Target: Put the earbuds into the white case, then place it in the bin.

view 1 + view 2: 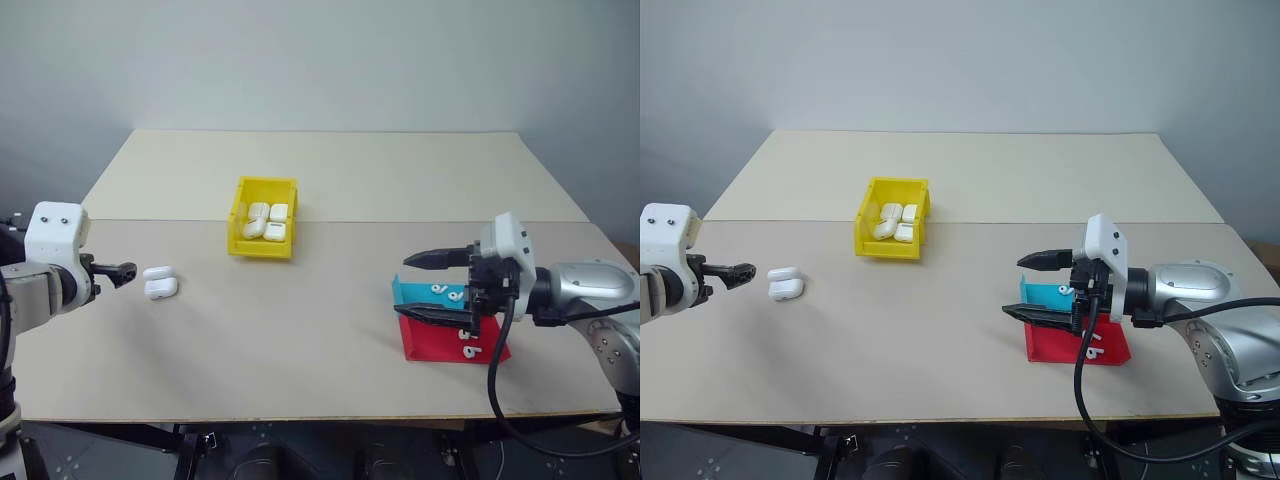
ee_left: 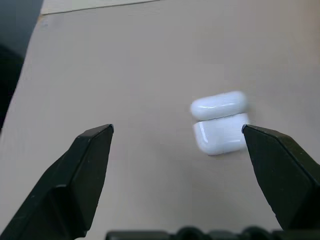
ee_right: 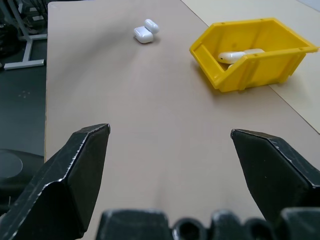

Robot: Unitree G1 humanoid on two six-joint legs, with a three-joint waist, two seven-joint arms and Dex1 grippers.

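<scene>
Glossy rounded white case (image 1: 160, 283), lid flipped open, on matte bench (image 1: 300, 330); both grippers' fingers spread wide, holding nothing.

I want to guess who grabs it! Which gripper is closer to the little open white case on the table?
Left. The left gripper sits open just beside the white case. The right gripper is far across the table, open over the trays.
</scene>
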